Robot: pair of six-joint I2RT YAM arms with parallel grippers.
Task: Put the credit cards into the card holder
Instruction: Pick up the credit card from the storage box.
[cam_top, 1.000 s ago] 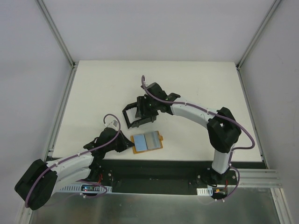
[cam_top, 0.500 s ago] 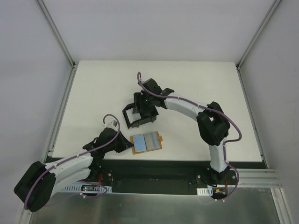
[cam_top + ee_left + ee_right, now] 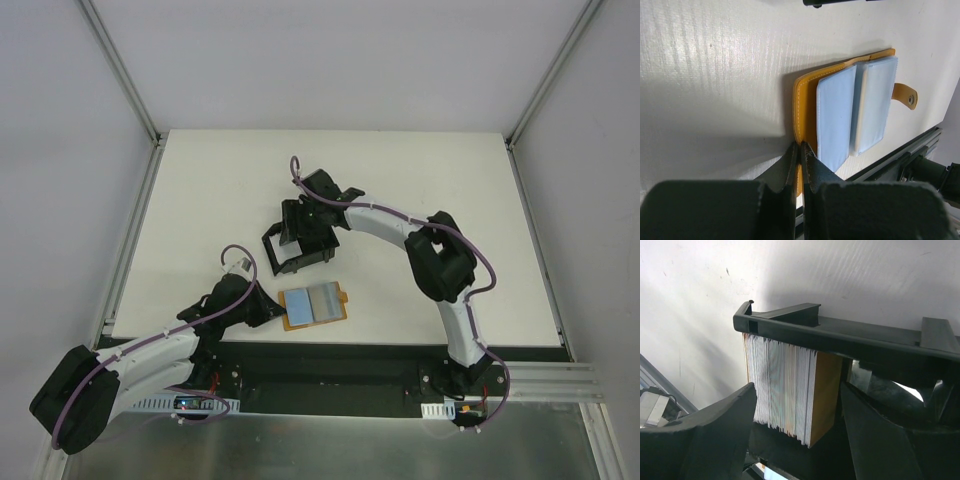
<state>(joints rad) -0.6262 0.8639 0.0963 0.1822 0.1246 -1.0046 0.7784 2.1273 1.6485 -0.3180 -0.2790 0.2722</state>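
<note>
Over the black box of cards, which sits at 11 o'clock from the wallet on the surface, my right pincer has spread its jaws well wider than they were a second ago. My elbow on that side has also folded in closer to the box. From my wrist I see a tan-orange card standing on edge inside the box, pressed against the 3 o'clock end of a row of pale cards. My two fingers stand on either side of that row. They grip nothing, and a dark gap shows beside the orange card. I take this to mean that my open pincer has come down around the cards stored in the box to take one from them.

My left pincer has meanwhile shut down tight. Its jaws are pinched on the wallet's orange rim at its 9 o'clock edge, and the wallet lies open and flat, with its bluish sleeves facing up.

With the wallet pinned like that, I judge that my right arm is free to stay at the box and close on a card there. I cannot tell whether any cards are already inside those sleeves.
</note>
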